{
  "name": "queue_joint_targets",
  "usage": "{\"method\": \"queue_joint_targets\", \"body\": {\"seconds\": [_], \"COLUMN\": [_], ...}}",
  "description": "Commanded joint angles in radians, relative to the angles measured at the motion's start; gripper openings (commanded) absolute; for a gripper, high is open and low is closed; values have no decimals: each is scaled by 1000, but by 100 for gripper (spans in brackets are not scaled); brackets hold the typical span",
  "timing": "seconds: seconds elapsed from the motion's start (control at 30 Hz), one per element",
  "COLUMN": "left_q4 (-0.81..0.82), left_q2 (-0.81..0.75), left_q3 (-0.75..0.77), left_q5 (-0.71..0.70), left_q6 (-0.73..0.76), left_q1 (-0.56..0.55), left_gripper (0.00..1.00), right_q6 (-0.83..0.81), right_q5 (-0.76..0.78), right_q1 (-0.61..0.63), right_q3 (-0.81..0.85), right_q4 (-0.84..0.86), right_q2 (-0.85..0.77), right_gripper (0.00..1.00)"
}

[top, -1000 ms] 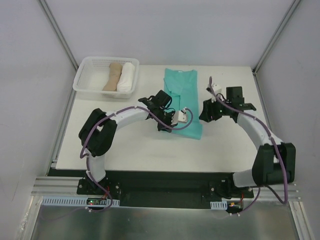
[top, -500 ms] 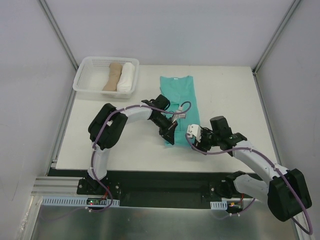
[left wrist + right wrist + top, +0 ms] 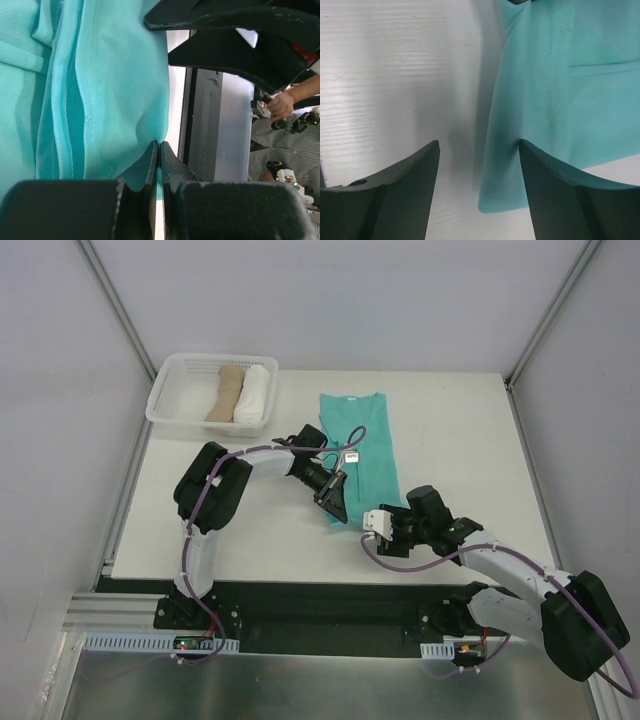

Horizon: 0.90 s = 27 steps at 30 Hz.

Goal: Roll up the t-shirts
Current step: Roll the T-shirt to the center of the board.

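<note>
1. The basket sits at the far left corner of the table; a tan roll and a white roll lie in it side by side, touching
2. The t-shirt lies outside the basket, on the middle of the table, folded lengthwise into a long strip with its collar toward the far edge
3. My left gripper is pinched tight on the t-shirt's near hem, with cloth caught between the closed jaws
4. My right gripper stands wide with nothing in it, low over the table; one finger is over bare table, the other over the t-shirt's near corner
5. The table is white and plain, and my bases are bolted to a dark plate at its near edge
6. Pale grey walls close the space in, with metal posts slanting up at the corners
7. Past the table edge, my left wrist view shows a person in a striped shirt
</note>
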Motion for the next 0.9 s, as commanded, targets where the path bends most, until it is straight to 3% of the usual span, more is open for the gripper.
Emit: {"method": "queue_joint_targets", "body": {"seconds": [0.0,0.27,0.57,0.67,0.7,0.87], "left_q4": [17,17,17,17,17,68], "left_q2": [22,56,42,-34,-72,-416], "left_q3": [1,7,-2,-49,-72,-319], "left_q5": [105,146,134,33,-58,-367], "left_q6": [-30,-43,-26,12,35,218], "left_q1": [1,38,84,90,91,91], "left_gripper": [0,0,0,17,21,45], "right_q6": [-20,-5,-80,-80,-71,-27], "right_q5": [69,177,212,159,134,-45], "right_q1": [27,78,89,87,81,40], "right_q3": [-5,24,15,24,39,246], "right_q4": [131,244,203,137,105,-184], "right_q2": [44,167,239,238,236,331], "right_gripper": [67,61,29,19,16,10]}}
